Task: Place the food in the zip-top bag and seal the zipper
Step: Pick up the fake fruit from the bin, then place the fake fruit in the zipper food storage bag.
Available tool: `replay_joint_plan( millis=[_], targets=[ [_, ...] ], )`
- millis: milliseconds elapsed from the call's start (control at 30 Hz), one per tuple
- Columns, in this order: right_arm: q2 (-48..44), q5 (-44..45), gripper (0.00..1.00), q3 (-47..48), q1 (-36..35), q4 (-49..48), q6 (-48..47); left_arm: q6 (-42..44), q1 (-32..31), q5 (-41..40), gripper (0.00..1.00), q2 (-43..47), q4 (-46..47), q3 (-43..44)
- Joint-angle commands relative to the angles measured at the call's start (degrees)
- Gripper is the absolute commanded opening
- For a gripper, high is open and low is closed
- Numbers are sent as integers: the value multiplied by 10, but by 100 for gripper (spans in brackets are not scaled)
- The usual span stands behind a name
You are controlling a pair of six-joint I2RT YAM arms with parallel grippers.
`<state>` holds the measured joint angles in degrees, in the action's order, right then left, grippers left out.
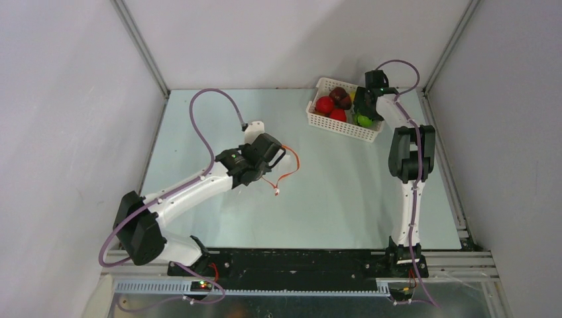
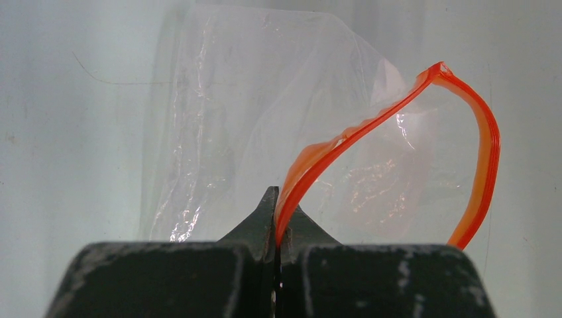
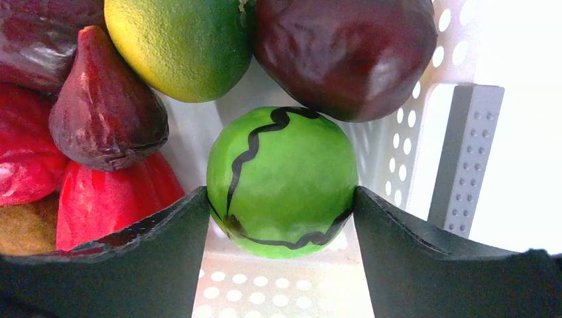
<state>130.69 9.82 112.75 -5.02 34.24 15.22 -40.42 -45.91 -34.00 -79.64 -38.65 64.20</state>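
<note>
Left gripper (image 2: pixel 275 213) pinched tight on zipper (image 2: pixel 371 119), zip-top bag (image 2: pixel 232 99) mouth looped open, mid-table. Right gripper (image 3: pixel 281 199) wide, down in white basket (image 3: pixel 457 165) far right, straddling green ball (image 3: pixel 281 159). Seems touching both sides, actual grip unclear.

Pale grey walls (image 1: pixel 278 40) enclose a light green table (image 1: pixel 331 212) framed by metal rails (image 1: pixel 142 50).

Right gripper (image 3: pixel 281 193) straddles green fruit (image 3: pixel 285 159), seemingly touching both sides.
</note>
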Motion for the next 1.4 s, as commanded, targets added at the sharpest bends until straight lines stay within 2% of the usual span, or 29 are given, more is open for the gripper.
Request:
replay_joint_plan(
  millis=[0, 167, 233, 633, 833, 1267, 1367],
  targets=[
    [8, 13, 43, 16, 8, 29, 20, 7, 3, -4, 0, 5, 11, 22],
    [-15, 11, 25, 14, 9, 4, 13, 5, 3, -3, 0, 11, 12, 21],
    [-36, 8, 23, 15, 10, -7, 9, 4, 3, -2, 0, 12, 15, 21],
    [-134, -29, 21, -31, 13, -57, 11, 3, 3, 3, 0, 15, 24, 23],
    [-192, -88, 20, -78, 23, -94, 33, 4, 3, 4, 0, 0, 26, 40],
    [-363, -339, 21, -224, 45, -194, 93, 5, 13, 17, 0, -46, 39, 93],
    [-411, -429, 21, -263, 45, -221, 118, 2, 15, 22, 0, -61, 43, 105]
  ],
)
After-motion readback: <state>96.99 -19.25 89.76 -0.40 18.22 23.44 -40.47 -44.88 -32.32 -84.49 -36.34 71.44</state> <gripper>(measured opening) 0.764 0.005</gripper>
